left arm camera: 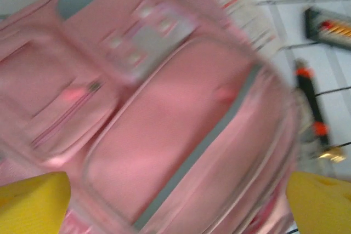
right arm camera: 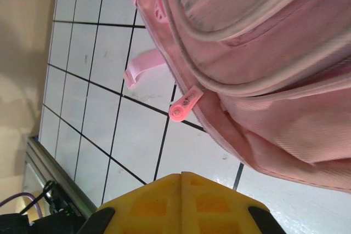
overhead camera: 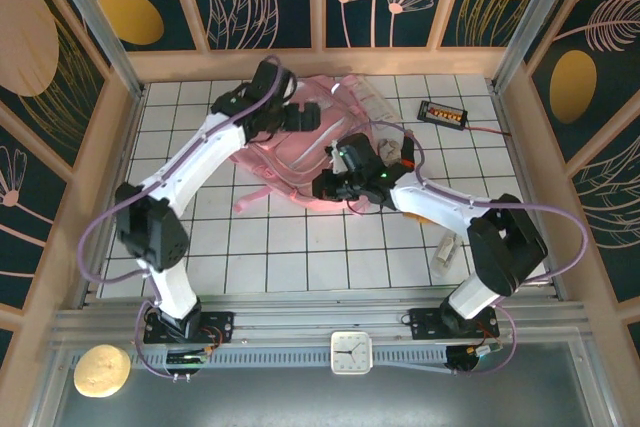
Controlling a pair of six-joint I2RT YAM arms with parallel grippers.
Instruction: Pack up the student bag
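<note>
Though blur smears the student bag [left arm camera: 164, 124], left hand [left arm camera: 175, 206] gapes, right hand [right arm camera: 181, 183] is closed

The table [overhead camera: 280, 252] has white tiles with dark lines. On it lie a pink bag [overhead camera: 290, 167] at the middle back, a black device [overhead camera: 442, 113] at the back right, and a small pale object [overhead camera: 445, 250] at the front right.

Pink student bag [overhead camera: 300, 162] lies flat mid-table, front pockets up, w/ straps splayed.
</note>
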